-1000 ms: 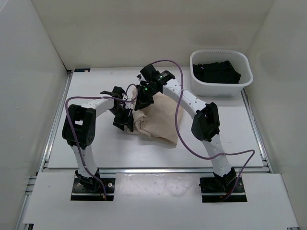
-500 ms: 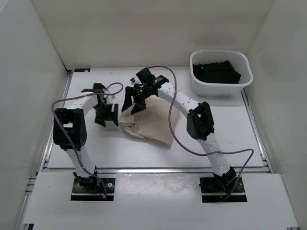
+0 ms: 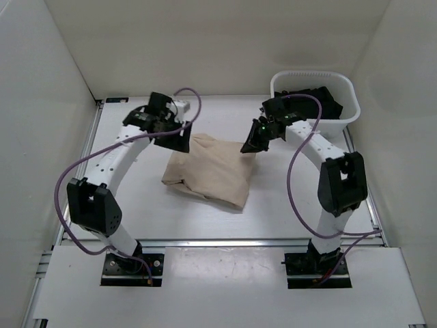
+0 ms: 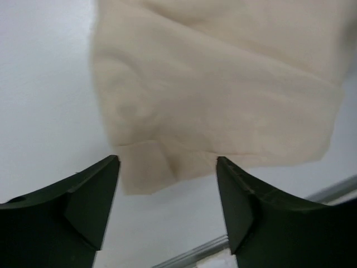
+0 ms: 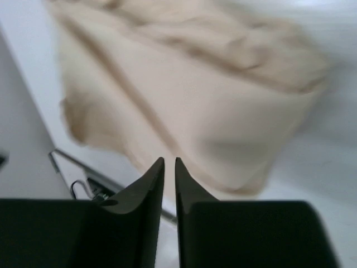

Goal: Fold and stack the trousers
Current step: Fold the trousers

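Observation:
The beige trousers (image 3: 210, 171) lie folded into a compact bundle in the middle of the table. They also show in the left wrist view (image 4: 217, 95) and in the right wrist view (image 5: 184, 106). My left gripper (image 3: 179, 141) is open and empty, raised at the bundle's far left corner; its fingers (image 4: 83, 206) frame the cloth edge without touching. My right gripper (image 3: 248, 145) is shut and empty, raised at the bundle's far right corner; its fingertips (image 5: 158, 167) are nearly together above the cloth.
A white bin (image 3: 348, 117) holding a black garment (image 3: 311, 102) stands at the back right, close behind my right arm. White walls enclose the table on the left, back and right. A metal rail (image 3: 225, 240) runs along the near edge.
Both grippers have left the bundle and moved apart: the left moved back towards the far left, the right swung to the right and shut. The trousers now lie flatter.

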`<state>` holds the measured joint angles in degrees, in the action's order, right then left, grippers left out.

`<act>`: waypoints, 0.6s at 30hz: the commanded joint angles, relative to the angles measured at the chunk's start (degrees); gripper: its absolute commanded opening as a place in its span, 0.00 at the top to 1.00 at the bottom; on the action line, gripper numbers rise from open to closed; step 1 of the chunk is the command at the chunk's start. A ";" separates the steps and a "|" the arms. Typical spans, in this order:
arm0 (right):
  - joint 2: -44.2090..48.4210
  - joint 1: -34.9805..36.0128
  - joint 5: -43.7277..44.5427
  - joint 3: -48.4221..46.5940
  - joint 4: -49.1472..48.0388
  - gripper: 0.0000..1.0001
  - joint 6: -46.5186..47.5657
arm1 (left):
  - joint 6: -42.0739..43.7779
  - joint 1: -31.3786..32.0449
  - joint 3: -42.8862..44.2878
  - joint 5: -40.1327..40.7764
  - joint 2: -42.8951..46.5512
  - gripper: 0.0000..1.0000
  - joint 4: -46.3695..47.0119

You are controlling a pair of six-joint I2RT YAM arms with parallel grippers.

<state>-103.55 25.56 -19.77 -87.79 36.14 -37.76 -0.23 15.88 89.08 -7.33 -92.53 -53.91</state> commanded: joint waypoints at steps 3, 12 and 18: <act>-9.64 -4.02 -0.79 4.47 -8.79 0.94 -3.55 | 0.23 3.90 -13.82 6.15 -5.11 0.34 2.65; -19.06 -5.08 6.76 -6.77 -6.18 1.00 -3.20 | 0.23 3.90 -26.93 15.60 -4.06 0.39 10.23; -19.68 -5.08 6.86 -9.59 -4.94 0.98 1.80 | 0.23 3.90 -27.64 9.28 -0.29 0.24 8.31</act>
<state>-123.37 20.64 -13.87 -94.41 30.04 -39.42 0.14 19.77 61.65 4.82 -97.65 -45.82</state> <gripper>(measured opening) 0.011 0.747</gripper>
